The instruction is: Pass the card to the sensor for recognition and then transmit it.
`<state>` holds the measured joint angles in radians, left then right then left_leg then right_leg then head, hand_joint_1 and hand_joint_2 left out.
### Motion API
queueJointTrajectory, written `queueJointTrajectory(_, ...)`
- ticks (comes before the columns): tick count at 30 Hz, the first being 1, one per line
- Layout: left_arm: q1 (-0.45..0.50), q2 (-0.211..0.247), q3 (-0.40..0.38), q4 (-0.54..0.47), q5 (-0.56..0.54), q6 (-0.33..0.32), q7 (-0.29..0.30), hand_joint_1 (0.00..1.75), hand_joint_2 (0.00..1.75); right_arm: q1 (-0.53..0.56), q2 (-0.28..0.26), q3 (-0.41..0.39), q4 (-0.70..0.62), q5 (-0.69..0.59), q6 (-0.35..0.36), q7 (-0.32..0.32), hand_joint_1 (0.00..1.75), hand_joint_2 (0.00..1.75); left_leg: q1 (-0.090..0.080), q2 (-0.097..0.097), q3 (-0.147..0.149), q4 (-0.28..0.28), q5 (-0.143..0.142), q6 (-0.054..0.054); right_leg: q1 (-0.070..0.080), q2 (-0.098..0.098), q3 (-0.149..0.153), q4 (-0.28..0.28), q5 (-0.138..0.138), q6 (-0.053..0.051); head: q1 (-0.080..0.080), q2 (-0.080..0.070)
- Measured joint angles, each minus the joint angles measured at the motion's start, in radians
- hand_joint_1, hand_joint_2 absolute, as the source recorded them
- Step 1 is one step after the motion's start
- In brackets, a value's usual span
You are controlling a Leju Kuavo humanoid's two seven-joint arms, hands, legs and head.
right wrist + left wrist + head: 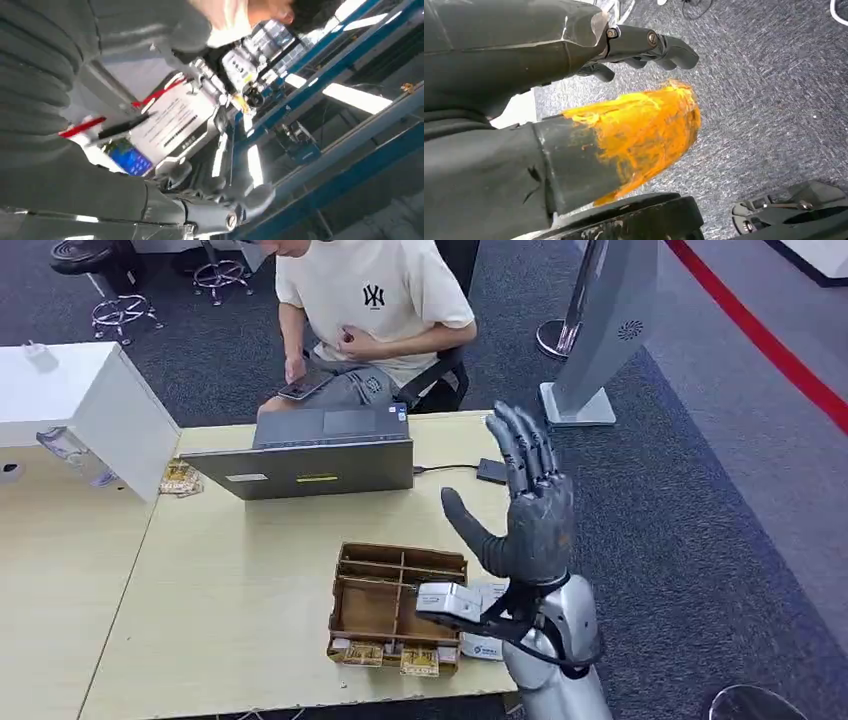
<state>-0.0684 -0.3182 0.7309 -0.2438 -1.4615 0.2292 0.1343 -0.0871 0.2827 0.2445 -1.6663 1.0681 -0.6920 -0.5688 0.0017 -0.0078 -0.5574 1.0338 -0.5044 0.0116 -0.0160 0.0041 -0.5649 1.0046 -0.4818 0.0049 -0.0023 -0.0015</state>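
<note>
The right hand stood raised above the near right corner of the table, palm upright, fingers spread and straight, holding nothing. The cards lay below it and a little toward the robot's left, stacked in the near row of the brown divided tray, their long sides running along the tray's near edge; a white printed box lay just beside the tray, almost under the wrist. A small dark box on a cable, probably the sensor, sat beyond the fingertips near the laptop, where a person sat. The left hand hung over carpet, its fingers loosely curled around nothing, its thumb smeared orange, well apart from the cards. By my reading the right hand was the nearer, and would have to drop and turn palm-down to pick one
</note>
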Motion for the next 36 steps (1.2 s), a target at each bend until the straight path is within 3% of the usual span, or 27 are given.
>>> queueJointTrajectory(4,0.002,0.0,0.011,0.003,0.01,0.011,-0.008,0.0,0.0,0.077,-0.007,0.003,-0.001,0.009,0.0,0.0,1.75,1.75,0.0,0.0,0.0,0.0,-0.001,0.0,0.0,0.0,0.0,0.0,0.0,0.0,0.0,0.0)
queueJointTrajectory(6,0.003,0.0,0.017,0.004,0.013,0.012,-0.01,0.0,0.0,0.104,-0.008,0.004,0.0,0.009,0.0,0.005,1.41,1.75,0.0,0.0,0.0,0.0,-0.001,0.0,0.0,0.0,0.0,0.0,0.0,0.0,0.0,0.0)
queueJointTrajectory(7,0.004,0.0,0.019,0.004,0.014,0.013,-0.01,0.0,0.0,0.113,-0.009,0.006,0.002,0.019,0.0,0.013,1.34,1.75,0.0,0.001,0.0,0.0,-0.001,0.0,0.0,0.0,0.0,0.0,0.0,0.0,0.0,0.0)
queueJointTrajectory(8,0.004,0.0,0.02,0.004,0.015,0.014,-0.012,0.0,0.0,0.122,-0.01,0.008,0.004,0.029,0.0,0.021,0.77,1.75,0.0,0.001,0.0,0.0,-0.001,0.0,0.0,0.0,0.0,0.0,0.0,0.0,0.0,0.0)
queueJointTrajectory(9,0.004,0.0,0.022,0.004,0.018,0.016,-0.014,0.0,0.0,0.13,-0.011,0.013,0.006,0.042,0.0,0.032,0.47,1.75,0.0,0.001,0.0,0.0,-0.001,0.0,0.0,0.0,0.0,0.0,0.0,0.0,0.0,0.0)
queueJointTrajectory(14,0.006,0.0,0.036,0.005,0.034,0.028,-0.029,0.0,0.0,0.154,-0.019,0.052,0.052,0.08,0.0,0.087,0.35,1.75,0.0,0.001,0.001,0.0,-0.001,0.0,0.0,0.0,0.0,0.0,0.0,0.0,0.0,0.0)
queueJointTrajectory(16,0.007,0.0,0.041,0.005,0.042,0.032,-0.031,0.0,0.0,0.164,-0.022,0.07,0.073,0.103,0.0,0.104,0.51,1.75,0.0,0.001,0.0,0.0,0.0,0.0,0.0,0.0,0.0,0.0,0.0,0.0,0.0,0.0)
queueJointTrajectory(18,0.008,0.0,0.046,0.005,0.044,0.035,-0.033,0.0,0.0,0.172,-0.028,0.081,0.089,0.124,0.0,0.12,0.42,1.75,0.0,0.001,0.0,0.0,0.0,0.0,0.0,0.0,0.0,0.0,0.0,0.0,0.0,0.0)
queueJointTrajectory(25,0.009,0.0,0.056,0.006,0.056,0.042,-0.036,0.0,0.0,0.174,-0.051,0.113,0.108,0.186,0.0,0.17,0.44,1.75,0.0,0.001,0.0,0.0,-0.001,0.0,0.0,0.001,0.0,0.0,0.0,0.0,0.0,0.0)
queueJointTrajectory(33,0.011,0.001,0.068,0.006,0.06,0.044,-0.039,0.0,0.0,0.188,-0.082,0.142,0.146,0.218,-0.001,0.217,0.63,1.75,0.0,0.001,0.0,0.0,-0.001,0.0,0.0,0.0,0.0,0.0,0.0,0.0,0.0,0.0)
queueJointTrajectory(36,0.011,0.001,0.069,0.006,0.06,0.044,-0.039,0.0,0.0,0.196,-0.091,0.148,0.155,0.222,-0.001,0.226,0.61,1.75,0.0,0.001,0.0,0.0,-0.001,0.0,0.0,0.001,0.0,0.0,0.0,0.0,0.0,0.0)
